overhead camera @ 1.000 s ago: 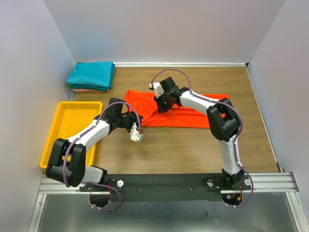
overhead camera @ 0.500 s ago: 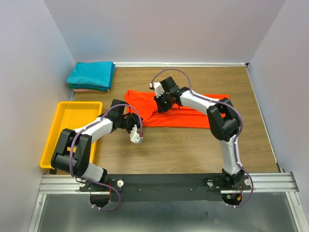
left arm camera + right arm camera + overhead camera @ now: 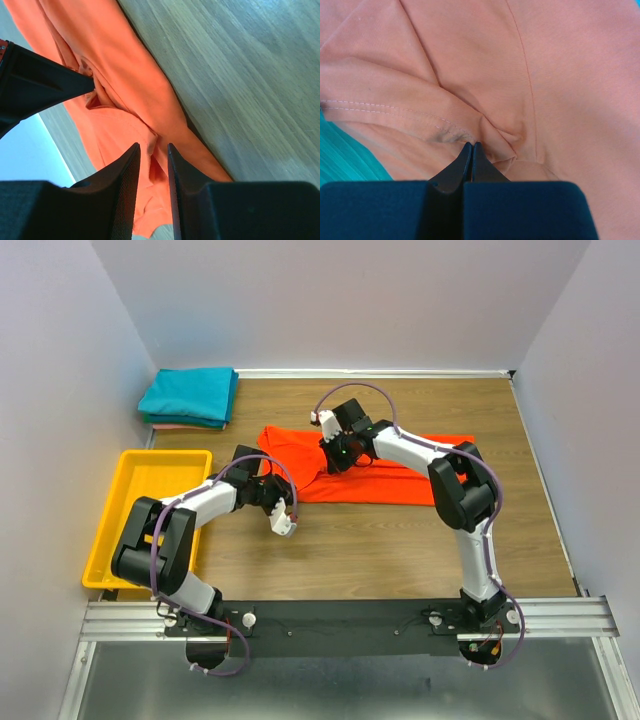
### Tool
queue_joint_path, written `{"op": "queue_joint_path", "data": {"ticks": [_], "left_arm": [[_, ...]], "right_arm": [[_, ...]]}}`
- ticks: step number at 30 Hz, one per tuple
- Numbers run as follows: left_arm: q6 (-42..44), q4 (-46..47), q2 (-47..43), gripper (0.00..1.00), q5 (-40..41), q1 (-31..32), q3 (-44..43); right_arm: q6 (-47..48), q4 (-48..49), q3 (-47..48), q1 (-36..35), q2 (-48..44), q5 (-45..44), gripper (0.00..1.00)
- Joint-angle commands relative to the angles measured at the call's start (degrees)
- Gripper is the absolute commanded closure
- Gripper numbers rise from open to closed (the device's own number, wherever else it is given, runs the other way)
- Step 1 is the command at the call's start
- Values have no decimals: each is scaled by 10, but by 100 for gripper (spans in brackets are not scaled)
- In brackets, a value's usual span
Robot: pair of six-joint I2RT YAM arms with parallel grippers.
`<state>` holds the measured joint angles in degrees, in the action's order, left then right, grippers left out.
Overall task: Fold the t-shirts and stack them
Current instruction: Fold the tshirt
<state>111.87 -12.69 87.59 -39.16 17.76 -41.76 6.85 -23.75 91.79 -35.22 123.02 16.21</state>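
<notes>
The orange-red t-shirt (image 3: 385, 470) lies spread across the middle of the table. My right gripper (image 3: 331, 461) is on its left part; in the right wrist view the jaws (image 3: 471, 145) are shut on a puckered fold of the orange cloth (image 3: 545, 75). My left gripper (image 3: 288, 490) is at the shirt's near left edge. In the left wrist view its jaws (image 3: 154, 146) stand a narrow gap apart with a ridge of the shirt (image 3: 125, 85) at the tips, not yet pinched. The teal t-shirt (image 3: 188, 393) lies folded on the pale pink one (image 3: 165, 424) at the back left.
A yellow plastic tray (image 3: 150, 505) stands at the left edge beside my left arm. Pale walls close in the back and both sides. Bare wood (image 3: 380, 550) stretches between the shirt and the arm bases.
My left arm's elbow has moved a little away from the near edge while its gripper stays at the shirt's edge. The right arm and the shirt have not moved.
</notes>
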Motion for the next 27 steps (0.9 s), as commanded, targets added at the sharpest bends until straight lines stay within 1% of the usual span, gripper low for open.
{"op": "queue_joint_path", "data": {"ticks": [1, 12, 16, 24, 27], "left_arm": [[-4, 15, 4, 64, 0, 4, -14], [-7, 18, 30, 68, -1, 5, -36], [-10, 18, 33, 73, -5, 8, -39], [-9, -8, 52, 89, 0, 12, -58], [-17, -20, 52, 100, 7, 12, -70]], "right_arm": [[-3, -20, 17, 2, 13, 17, 99], [-2, -24, 19, 2, 15, 21, 100], [0, -24, 20, 2, 17, 21, 99], [0, -24, 19, 5, 17, 24, 99], [1, -25, 22, 7, 16, 23, 100]]}}
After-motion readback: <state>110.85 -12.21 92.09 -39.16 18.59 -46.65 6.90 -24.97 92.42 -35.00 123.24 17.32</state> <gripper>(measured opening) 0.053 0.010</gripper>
